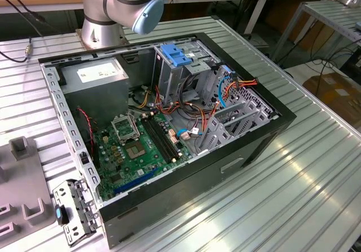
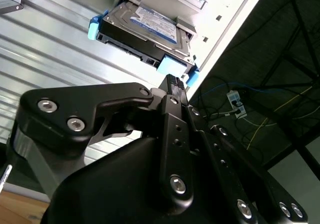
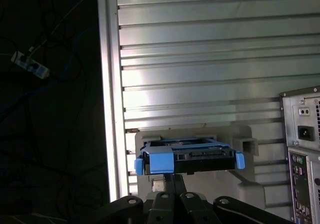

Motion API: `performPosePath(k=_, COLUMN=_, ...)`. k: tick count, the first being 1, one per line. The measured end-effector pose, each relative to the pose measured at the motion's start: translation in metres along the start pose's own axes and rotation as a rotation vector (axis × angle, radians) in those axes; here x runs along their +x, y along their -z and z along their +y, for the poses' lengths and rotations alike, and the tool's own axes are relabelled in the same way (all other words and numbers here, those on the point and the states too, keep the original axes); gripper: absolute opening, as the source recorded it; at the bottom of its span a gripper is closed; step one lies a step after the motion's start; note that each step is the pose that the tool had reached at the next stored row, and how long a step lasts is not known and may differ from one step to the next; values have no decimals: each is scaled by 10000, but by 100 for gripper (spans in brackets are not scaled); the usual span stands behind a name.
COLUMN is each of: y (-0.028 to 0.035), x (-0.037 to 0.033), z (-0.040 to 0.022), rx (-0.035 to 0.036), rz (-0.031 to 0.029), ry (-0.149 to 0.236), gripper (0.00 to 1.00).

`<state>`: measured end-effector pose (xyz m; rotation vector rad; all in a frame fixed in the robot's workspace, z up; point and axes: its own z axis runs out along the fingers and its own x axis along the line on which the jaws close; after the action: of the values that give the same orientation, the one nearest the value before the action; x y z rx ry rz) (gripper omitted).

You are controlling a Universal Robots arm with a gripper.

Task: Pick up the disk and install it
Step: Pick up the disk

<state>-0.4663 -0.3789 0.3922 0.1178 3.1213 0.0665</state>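
Black pincer (image 2: 172,79), closed narrow, just beside silver rectangular disk (image 2: 150,26) in blue rails (image 2: 95,27): probably stiff, shock-sensitive; hold by rails.

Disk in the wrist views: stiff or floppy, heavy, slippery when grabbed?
Disk looks like a metal block, so probably stiff and heavy for its size. Its blue plastic rails may flex or slip slightly. Flat, so unlikely to roll.

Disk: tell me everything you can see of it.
The disk is a flat silver metal drive with a blue-and-white label, blue plastic rails on its edges and a blue tab at one end. It stands on its edge in a grey holder on the ribbed table. The gripper is close to the tab; contact unclear.
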Motion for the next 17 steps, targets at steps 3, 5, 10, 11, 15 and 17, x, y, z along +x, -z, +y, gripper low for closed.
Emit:
performPosePath(k=3, y=0, x=0, z=0, rx=-2, rz=6, ry=115, gripper=11)
performPosePath(k=5, y=0, x=1, z=0, rx=-5, rz=12, ry=286, gripper=11)
performPosePath(k=10, y=0, x=0, z=0, rx=-16, rz=43, ry=1017, gripper=11)
performPosePath(k=11, y=0, x=0, z=0, rx=-17, rz=49, ry=1124, gripper=11)
performPosePath(k=15, y=0, x=0, z=0, rx=-25, rz=71, ry=1634, gripper=11)
performPosePath(k=17, y=0, x=0, z=0, rx=-31, rz=85, ry=1960, gripper=11)
